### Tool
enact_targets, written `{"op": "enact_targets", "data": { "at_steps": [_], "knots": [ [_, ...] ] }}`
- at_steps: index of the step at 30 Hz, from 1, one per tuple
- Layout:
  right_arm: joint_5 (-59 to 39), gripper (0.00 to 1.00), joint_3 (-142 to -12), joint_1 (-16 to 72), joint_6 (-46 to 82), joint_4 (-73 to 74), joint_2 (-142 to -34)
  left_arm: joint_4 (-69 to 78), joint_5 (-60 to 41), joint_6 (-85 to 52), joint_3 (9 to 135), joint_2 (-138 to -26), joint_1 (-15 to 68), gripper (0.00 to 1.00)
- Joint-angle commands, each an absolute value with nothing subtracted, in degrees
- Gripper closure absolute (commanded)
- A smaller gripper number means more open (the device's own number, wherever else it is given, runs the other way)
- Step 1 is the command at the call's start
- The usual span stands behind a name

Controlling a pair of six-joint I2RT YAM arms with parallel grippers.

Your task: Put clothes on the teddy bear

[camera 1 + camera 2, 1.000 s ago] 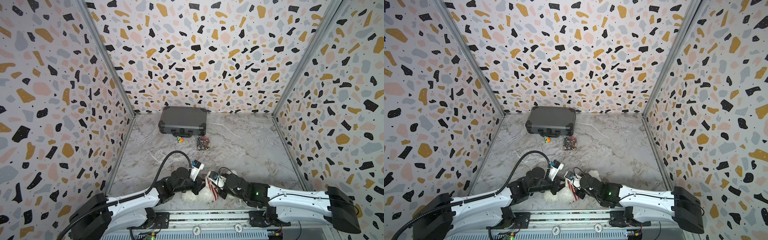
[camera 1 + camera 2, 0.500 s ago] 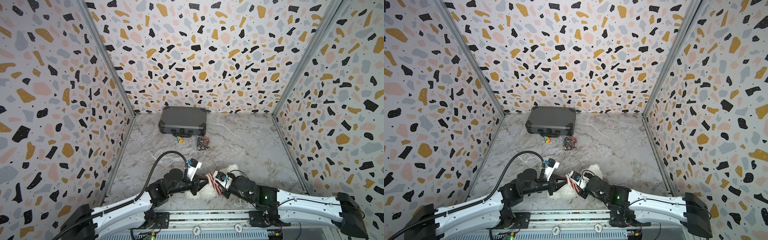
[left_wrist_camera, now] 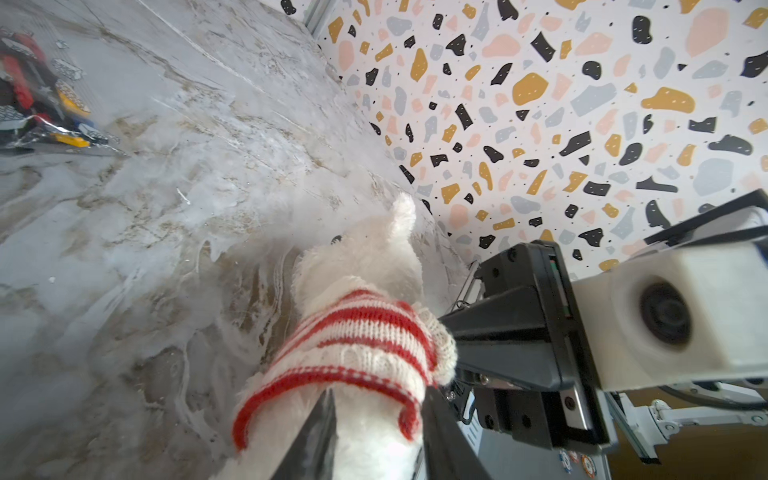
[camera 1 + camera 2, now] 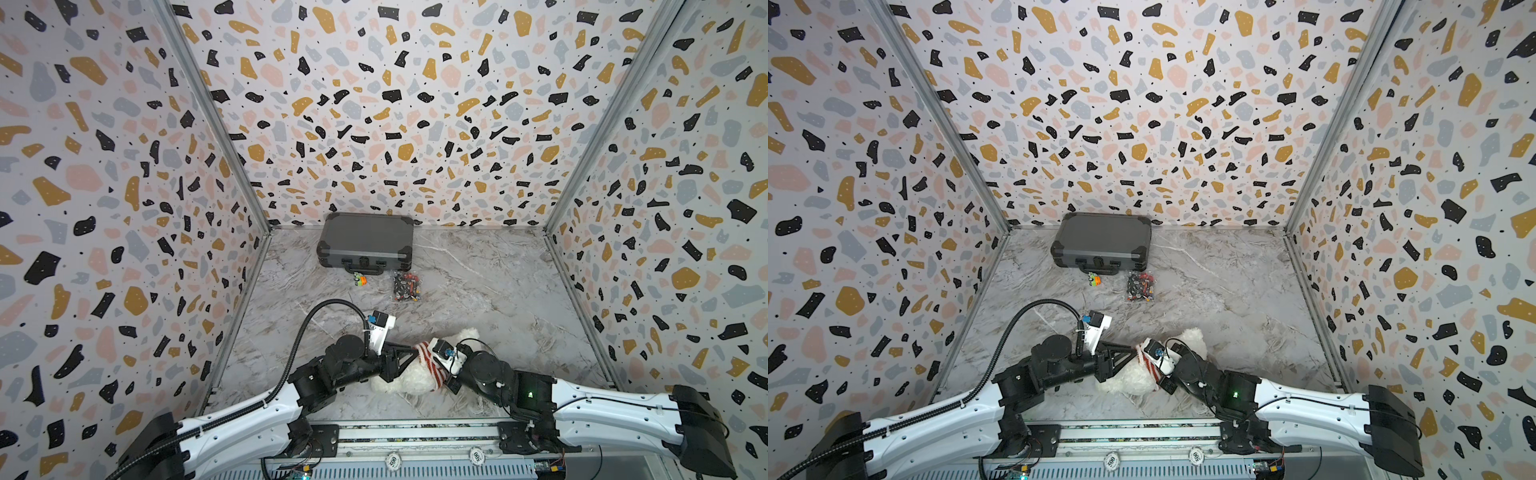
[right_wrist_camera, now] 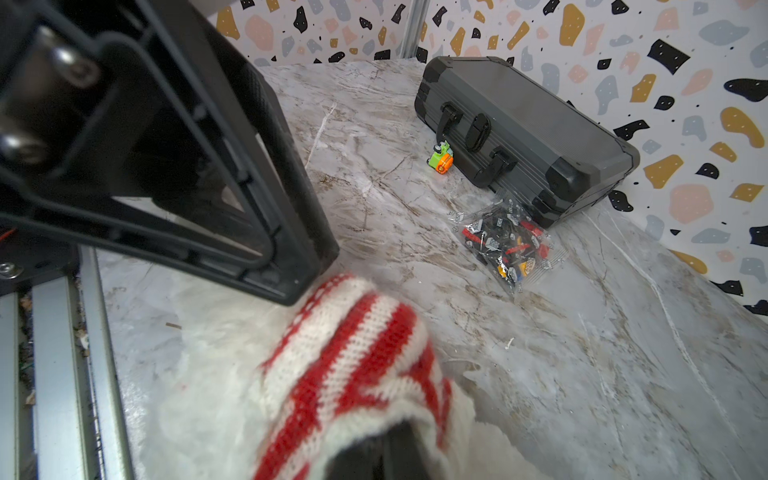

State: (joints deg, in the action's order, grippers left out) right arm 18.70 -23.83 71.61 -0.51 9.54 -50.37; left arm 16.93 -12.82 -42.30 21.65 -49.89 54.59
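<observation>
The teddy bear (image 4: 397, 383) (image 4: 1121, 384) lies at the table's front edge between both arms, its head (image 4: 466, 336) pointing back right. A red-and-white striped knitted sweater (image 4: 427, 360) (image 3: 357, 332) (image 5: 353, 353) sits round its upper body, below the head. My left gripper (image 3: 380, 392) (image 4: 409, 354) is open, its fingers apart on either side of the white fur at the sweater's hem. My right gripper (image 5: 374, 455) is shut on the sweater's edge at the other side; the knit drapes over its fingertips. In both top views its wrist camera hides the jaws.
A shut grey case (image 4: 365, 243) (image 5: 528, 129) lies at the back wall. In front of it are a small green and orange toy (image 4: 359, 279) (image 5: 441, 158) and a clear bag of small bricks (image 4: 406, 286) (image 5: 507, 245). Patterned walls close three sides; a metal rail (image 4: 415, 432) runs along the front.
The left gripper's jaws have parted from shut. Both arms rose a little over the bear, and the bear's head has come into view to the right.
</observation>
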Motion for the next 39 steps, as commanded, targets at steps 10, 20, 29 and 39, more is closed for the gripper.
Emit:
{"op": "enact_targets", "data": {
  "at_steps": [10,20,29,39],
  "knots": [
    [19.17,1.00,-25.76,71.39,-0.74,13.32,-50.98,18.83,-11.09,-43.37,26.70,-53.43,56.77,0.77],
    [19.34,1.00,-25.78,71.41,-0.88,13.20,-50.57,16.22,-9.67,-43.11,27.95,-54.38,57.38,0.89],
    [19.69,1.00,-26.18,71.53,-1.19,11.87,-49.39,18.29,-9.34,-43.68,27.43,-55.48,58.05,1.00],
    [18.94,1.00,-19.55,75.09,-4.02,16.11,-36.84,13.43,-3.57,-48.42,19.32,-46.98,49.88,1.00]
  ]
}}
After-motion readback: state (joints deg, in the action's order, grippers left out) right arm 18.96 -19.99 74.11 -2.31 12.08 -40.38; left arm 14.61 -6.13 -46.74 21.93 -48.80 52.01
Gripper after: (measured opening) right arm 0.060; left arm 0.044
